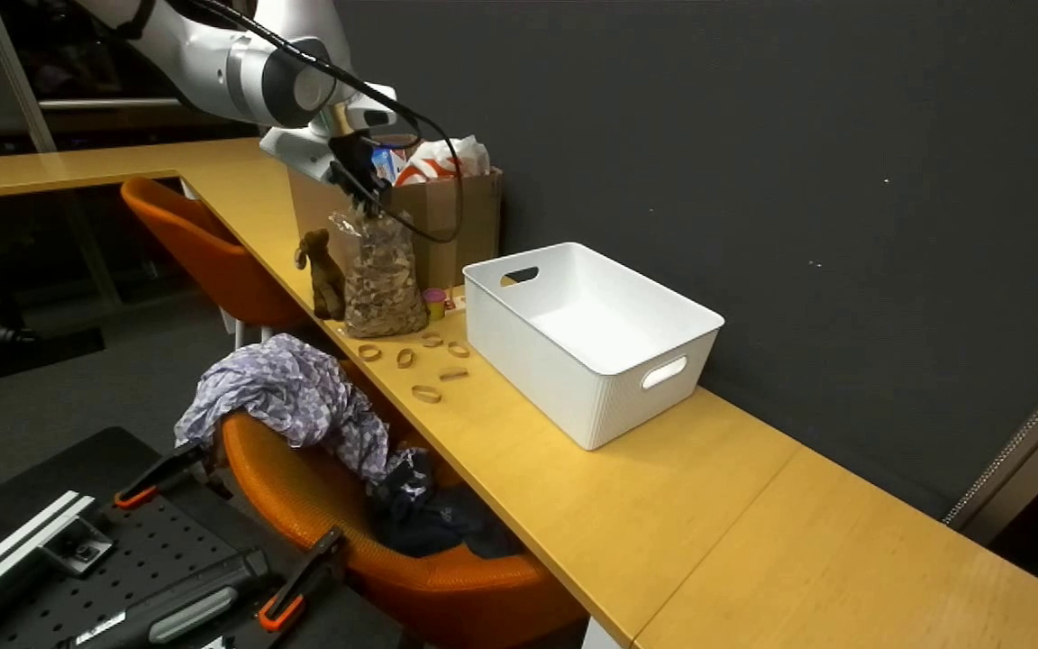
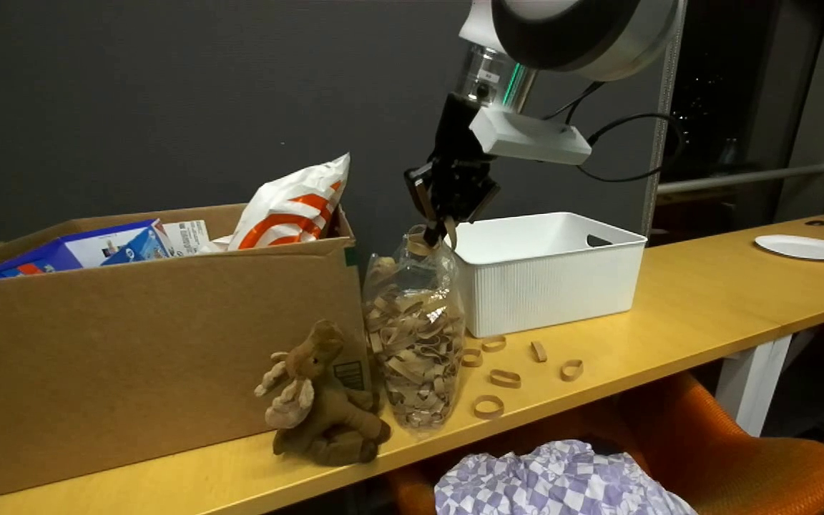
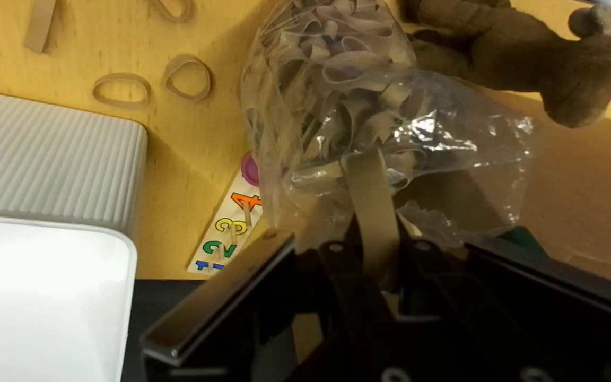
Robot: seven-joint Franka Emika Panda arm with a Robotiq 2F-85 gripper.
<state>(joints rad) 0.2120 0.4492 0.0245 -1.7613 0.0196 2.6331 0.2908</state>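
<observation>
A tan rubber band (image 3: 372, 201) is pinched in the gripper (image 3: 380, 249) at the top of a clear bag of bands (image 2: 419, 357); the band's long axis runs down from the grip toward the bag; beside it, a strip (image 3: 226, 228) shows green 2, yellow 3 and orange 4; the wooden table (image 1: 609, 523) runs along a dark wall (image 1: 753, 180), orange chairs (image 1: 303, 487) at its edge.

A dark grey partition wall (image 1: 753, 180) rises behind the yellow wooden tabletop (image 1: 843, 541), which has a seam (image 1: 714, 545) across it and a white leg (image 2: 752, 383) below. An orange chair (image 1: 465, 586) sits at its front edge, a second orange chair (image 1: 213, 257) farther along, and dim grey floor (image 1: 77, 397) spreads beyond. Past the wall's end I can see a dark, light-speckled window (image 2: 723, 86) with a metal rail (image 2: 748, 178) across it.
</observation>
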